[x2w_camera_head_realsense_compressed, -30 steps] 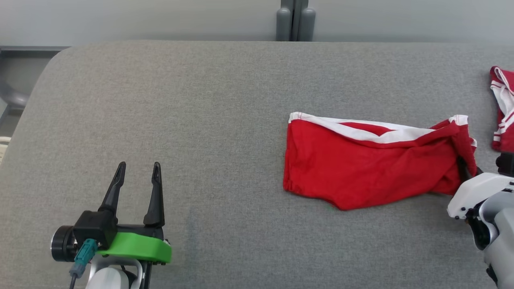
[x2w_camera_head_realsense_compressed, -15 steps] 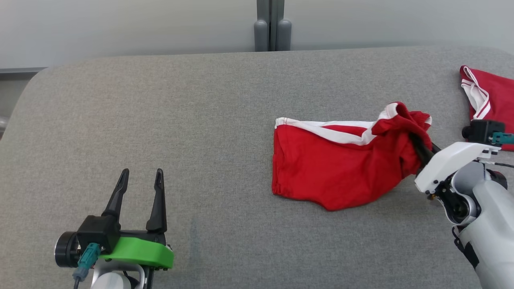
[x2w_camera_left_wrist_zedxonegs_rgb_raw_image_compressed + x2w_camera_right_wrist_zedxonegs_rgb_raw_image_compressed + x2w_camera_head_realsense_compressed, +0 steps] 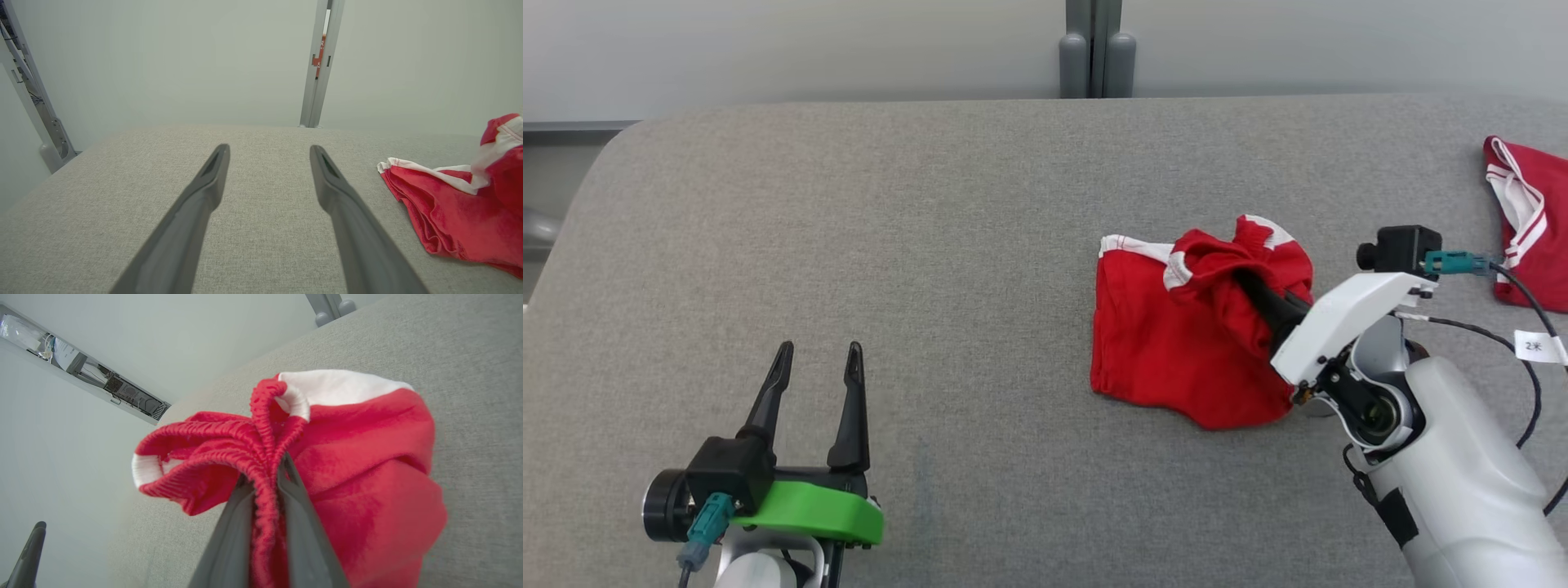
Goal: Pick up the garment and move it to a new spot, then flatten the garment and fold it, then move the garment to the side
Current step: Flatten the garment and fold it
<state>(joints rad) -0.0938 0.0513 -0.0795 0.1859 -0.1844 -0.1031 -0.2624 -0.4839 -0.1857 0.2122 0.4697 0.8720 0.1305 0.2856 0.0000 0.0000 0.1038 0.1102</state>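
Observation:
The garment (image 3: 1168, 351) is a pair of red shorts with white trim, lying on the grey padded table (image 3: 931, 245) right of centre. My right gripper (image 3: 1248, 287) is shut on its ribbed waistband and holds that right end bunched up above the rest. In the right wrist view the red waistband (image 3: 265, 465) is pinched between the two fingers. My left gripper (image 3: 818, 353) stands open at the lower left, far from the cloth. In the left wrist view the garment (image 3: 457, 208) lies to the right of the spread fingers.
A second red garment with white stripes (image 3: 1531, 220) lies at the table's right edge. A grey post (image 3: 1096, 49) stands behind the far edge. A cable with a white tag (image 3: 1534, 346) hangs off my right arm. Bare table stretches left of the shorts.
My right gripper has moved left and up with the waistband, pulling the shorts' right end over toward the left end. The head camera has shifted. The left gripper has held still.

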